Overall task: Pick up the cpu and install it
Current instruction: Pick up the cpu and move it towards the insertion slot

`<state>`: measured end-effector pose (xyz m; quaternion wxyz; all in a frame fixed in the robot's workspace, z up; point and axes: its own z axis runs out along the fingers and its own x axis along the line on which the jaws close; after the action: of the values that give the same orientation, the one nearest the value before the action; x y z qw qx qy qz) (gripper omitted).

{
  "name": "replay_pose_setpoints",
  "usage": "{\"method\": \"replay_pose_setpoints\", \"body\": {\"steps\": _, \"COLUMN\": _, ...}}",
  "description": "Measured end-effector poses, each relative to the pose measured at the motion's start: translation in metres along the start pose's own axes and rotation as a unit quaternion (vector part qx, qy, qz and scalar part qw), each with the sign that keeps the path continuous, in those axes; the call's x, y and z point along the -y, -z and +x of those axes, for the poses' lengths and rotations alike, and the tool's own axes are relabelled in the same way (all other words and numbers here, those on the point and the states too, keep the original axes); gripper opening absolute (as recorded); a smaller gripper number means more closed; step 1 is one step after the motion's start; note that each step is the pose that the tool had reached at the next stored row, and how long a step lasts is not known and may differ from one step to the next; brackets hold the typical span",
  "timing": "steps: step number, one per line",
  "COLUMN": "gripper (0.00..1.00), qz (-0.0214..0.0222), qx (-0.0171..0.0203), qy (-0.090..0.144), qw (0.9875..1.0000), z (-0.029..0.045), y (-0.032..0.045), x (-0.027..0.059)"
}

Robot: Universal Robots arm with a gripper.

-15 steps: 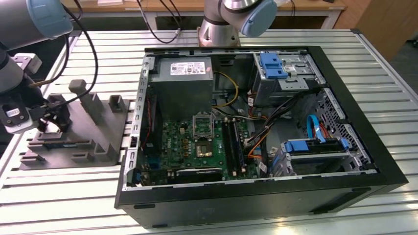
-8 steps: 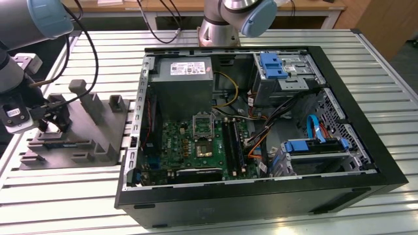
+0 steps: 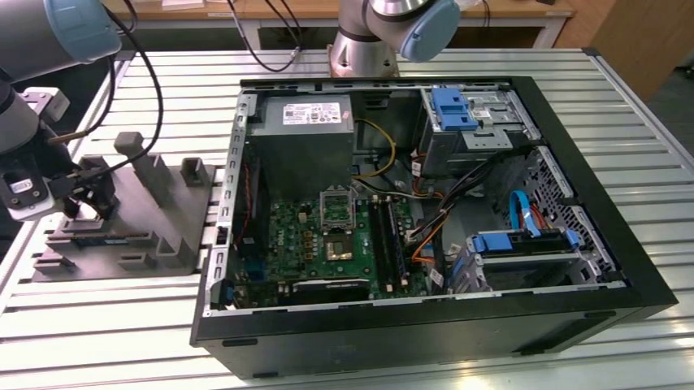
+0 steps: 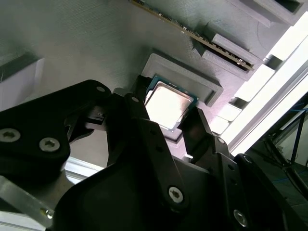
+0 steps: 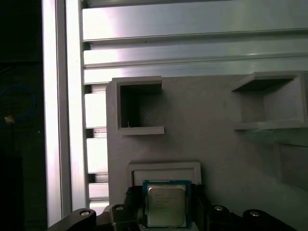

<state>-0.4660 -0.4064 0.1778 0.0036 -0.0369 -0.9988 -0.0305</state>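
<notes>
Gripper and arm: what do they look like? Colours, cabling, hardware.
The arm is grey tubing with light-blue joint caps. Black cables loop off it near the wrist. The gripper is black, built of flat jointed links held by silver screws, as the second wrist view shows. It hangs from a pale grey wrist block.

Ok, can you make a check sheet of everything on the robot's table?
Surface: slatted metal table, level.
Job's things: cpu lies flat, silver top up, on the grey tray.
Clutter: open computer case beside the tray; another arm's base behind it.
Grippers: the gripper is low over the tray, astride the cpu; grip cannot be told.
Cables: blue cable inside the case.
Surroundings: wooden furniture behind the table.
</notes>
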Motion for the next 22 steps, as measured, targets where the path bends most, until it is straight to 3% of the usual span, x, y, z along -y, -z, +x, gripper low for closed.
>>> {"method": "replay_pose_setpoints", "body": {"steps": 22, "gripper": 0.56, "qz": -0.0003, "qx": 0.0070, "qy": 0.004, "qw": 1.0000, "z": 0.0035, "y": 0.0051, "x": -0.0001}}
